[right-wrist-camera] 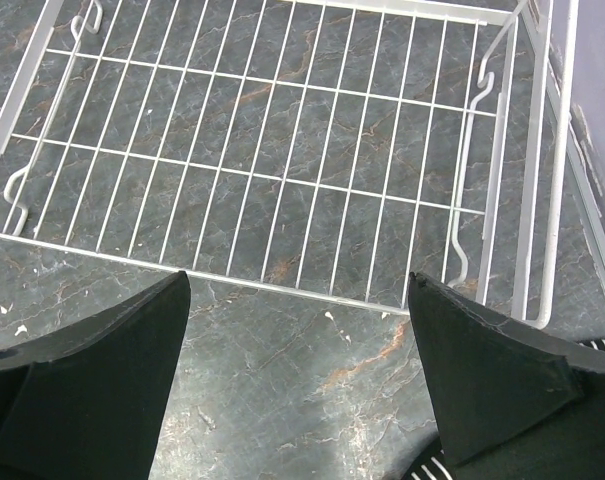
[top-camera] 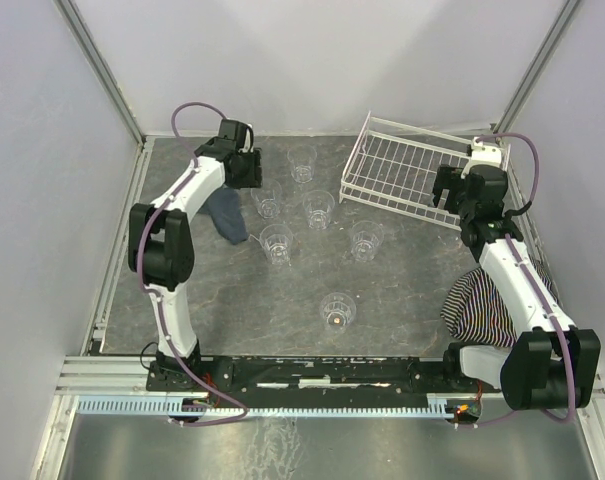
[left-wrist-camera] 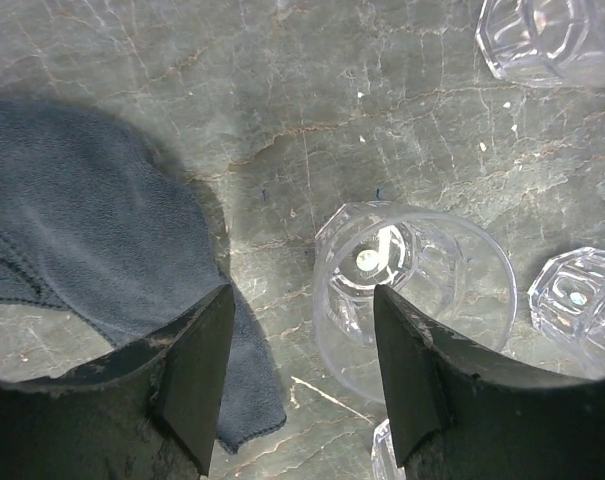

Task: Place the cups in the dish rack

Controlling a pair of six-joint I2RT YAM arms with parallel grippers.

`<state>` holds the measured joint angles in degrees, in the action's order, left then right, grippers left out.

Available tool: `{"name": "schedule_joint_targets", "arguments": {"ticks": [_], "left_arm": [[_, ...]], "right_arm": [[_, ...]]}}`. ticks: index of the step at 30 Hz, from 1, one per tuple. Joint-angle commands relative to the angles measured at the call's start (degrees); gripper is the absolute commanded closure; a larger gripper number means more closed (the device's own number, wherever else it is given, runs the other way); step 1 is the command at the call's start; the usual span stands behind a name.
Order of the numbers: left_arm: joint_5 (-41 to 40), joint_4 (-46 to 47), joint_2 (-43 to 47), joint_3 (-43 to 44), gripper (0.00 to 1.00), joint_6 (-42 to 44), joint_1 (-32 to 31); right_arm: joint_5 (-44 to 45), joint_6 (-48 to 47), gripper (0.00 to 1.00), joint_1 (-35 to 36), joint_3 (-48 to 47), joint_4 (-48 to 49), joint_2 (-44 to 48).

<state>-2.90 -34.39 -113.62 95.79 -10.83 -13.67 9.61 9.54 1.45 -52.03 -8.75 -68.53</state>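
Observation:
Six clear ribbed cups stand upright on the table: one at the back [top-camera: 302, 162], three in the middle [top-camera: 267, 200] [top-camera: 319, 208] [top-camera: 276, 243], one to the right [top-camera: 367, 240] and one nearer the front [top-camera: 338, 311]. The white wire dish rack [top-camera: 402, 170] sits at the back right, tilted and empty. My left gripper [top-camera: 244, 168] is open above the table. In the left wrist view one cup [left-wrist-camera: 412, 300] stands just ahead of the right finger [left-wrist-camera: 422, 380]. My right gripper [top-camera: 447, 190] is open and empty over the rack's near edge [right-wrist-camera: 282, 285].
A dark blue cloth [top-camera: 227, 215] lies under the left arm and reaches the left finger in the left wrist view [left-wrist-camera: 82, 240]. A striped cloth [top-camera: 487, 305] lies at the right front. Grey walls enclose the table. More cups [left-wrist-camera: 537, 40] [left-wrist-camera: 582, 300] stand around the left gripper.

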Motion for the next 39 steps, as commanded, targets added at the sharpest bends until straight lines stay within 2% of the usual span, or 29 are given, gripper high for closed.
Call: {"name": "schedule_joint_targets", "arguments": {"ticks": [1, 5, 13, 15, 18, 19, 25, 31, 36, 39], "left_arm": [[-0.23, -2.61, -2.76, 4.39, 0.36, 0.65, -0.56], [-0.26, -3.19, -4.4, 5.14, 0.39, 0.64, -1.18], [-0.26, -4.92, -7.35, 7.8, 0.55, 0.9, -1.25], [0.43, -5.06, -8.04, 8.07, 0.68, 0.98, -1.27], [1.89, -5.63, -8.94, 9.57, 0.94, 0.69, -1.28], [2.88, -5.61, -9.06, 9.95, 0.97, 0.41, -1.27], [12.18, -4.4, -8.81, 13.36, 0.97, -3.63, 0.39], [25.79, 2.51, -5.86, 11.02, 0.97, -10.83, 4.7], [37.65, 14.11, -1.26, 4.63, 0.97, -19.49, 8.42], [44.1, 20.88, 1.15, 0.82, 0.97, -25.23, 9.0]], "right_arm": [[1.2, -0.74, 0.02, 0.1, -0.64, 0.83, 1.21], [1.06, -0.55, 0.02, 0.13, -0.74, 0.75, 1.28], [-0.2, -0.18, 0.03, 0.05, -1.44, 0.07, 1.17], [-0.39, 0.08, 0.03, 0.12, -1.99, -0.32, 0.97], [-1.62, 1.15, 0.04, 0.11, -2.87, -0.77, 0.41], [-2.59, 1.58, 0.05, 0.09, -3.46, -1.02, -0.05], [-19.34, 3.18, 0.09, 0.16, -11.55, -4.91, -4.21], [-36.94, 11.61, 0.0, 0.43, -18.2, -6.06, -8.61], [-45.26, 24.46, 0.0, 0.56, -18.95, 0.94, -11.75], [-52.69, 35.73, 0.0, 0.68, -19.24, 9.24, -15.44]]}}
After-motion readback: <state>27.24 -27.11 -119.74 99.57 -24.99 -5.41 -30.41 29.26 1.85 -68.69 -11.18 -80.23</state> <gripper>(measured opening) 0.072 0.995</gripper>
